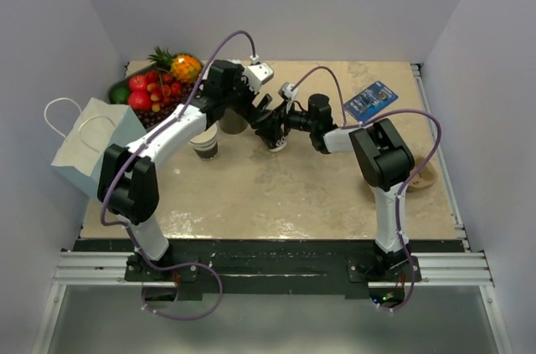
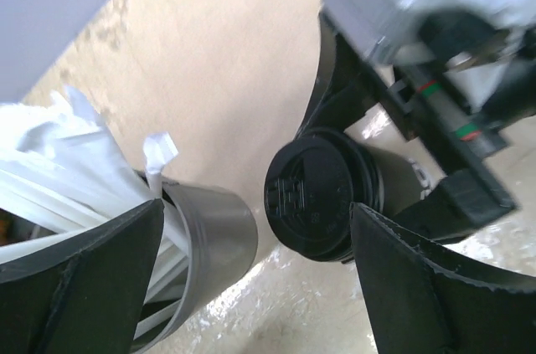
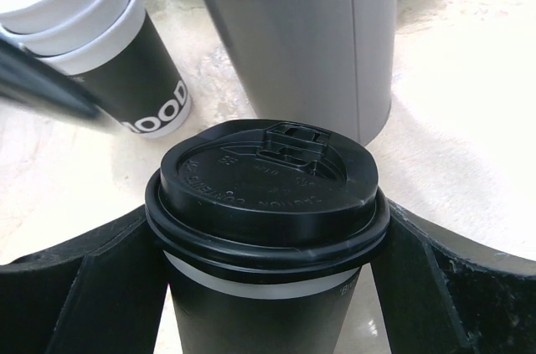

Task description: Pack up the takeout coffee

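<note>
Coffee gripped by right arm near mid-table

Bag (image 1: pixel 88 143) of white paper with loop handles sits at the table's (image 1: pixel 276 195) left edge. Behind it, in the far left corner, a bowl (image 1: pixel 115 89) holds fruit. Right of the bag, under the left arm, is the stack (image 3: pixel 92 44) of lidless cups, dark outside with white lettering and white rims. Next right and a little farther back is the grey cup (image 3: pixel 293 36), with white sticks (image 2: pixel 75 170) poking out of its top.

The left gripper (image 2: pixel 255 228) hangs beside that cup, its jaws spread wide and holding nothing. In its wrist view the grey cup lies by the left finger and the coffee shows beyond the gap.

The coffee (image 1: pixel 277 143) is near the table's middle, just right of the grey cup and a little nearer. Its black lid (image 3: pixel 268 178) is seated on the rim. The right gripper (image 3: pixel 266 253) is clenched on the coffee, with a black finger (image 3: pixel 75 287) pressed to each side of the dark wall just under the lid. Whether the cup's base rests on the table cannot be told.

Farther right, toward the far edge, a blue card (image 1: pixel 370 100) lies flat. Near the right edge, beside the right arm, lies a brown cup carrier.
</note>
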Available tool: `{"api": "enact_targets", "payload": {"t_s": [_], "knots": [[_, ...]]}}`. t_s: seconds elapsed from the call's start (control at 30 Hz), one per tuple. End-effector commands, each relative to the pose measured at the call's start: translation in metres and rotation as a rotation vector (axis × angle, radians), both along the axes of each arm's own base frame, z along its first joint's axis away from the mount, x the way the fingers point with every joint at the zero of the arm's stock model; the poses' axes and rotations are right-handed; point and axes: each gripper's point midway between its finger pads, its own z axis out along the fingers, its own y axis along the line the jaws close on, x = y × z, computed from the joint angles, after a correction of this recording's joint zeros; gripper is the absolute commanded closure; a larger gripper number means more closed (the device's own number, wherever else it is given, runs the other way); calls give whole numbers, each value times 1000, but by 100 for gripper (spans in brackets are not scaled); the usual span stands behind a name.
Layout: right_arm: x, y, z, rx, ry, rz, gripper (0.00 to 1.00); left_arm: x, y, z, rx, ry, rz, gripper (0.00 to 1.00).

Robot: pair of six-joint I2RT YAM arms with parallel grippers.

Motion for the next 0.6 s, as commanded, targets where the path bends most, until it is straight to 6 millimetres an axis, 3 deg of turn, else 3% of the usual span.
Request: {"api": "enact_targets", "payload": {"t_s": [0.0,0.13,0.27,0.43,0.57], "knots": [[-3,2,54,116,-139,-10,26,-21,-24,77,-164,-138,-139,3],[-7,5,63,151,-174,22,27,-44,-36,78,-212,-69,-241,7],[-8,8,67,149,-206,57,27,-65,-38,64,-211,2,-316,11],[-19,8,78,141,-242,119,27,-73,-16,55,-129,25,-379,21],[-30,5,74,144,-205,152,27,-84,-7,46,-41,50,-495,28]]}}
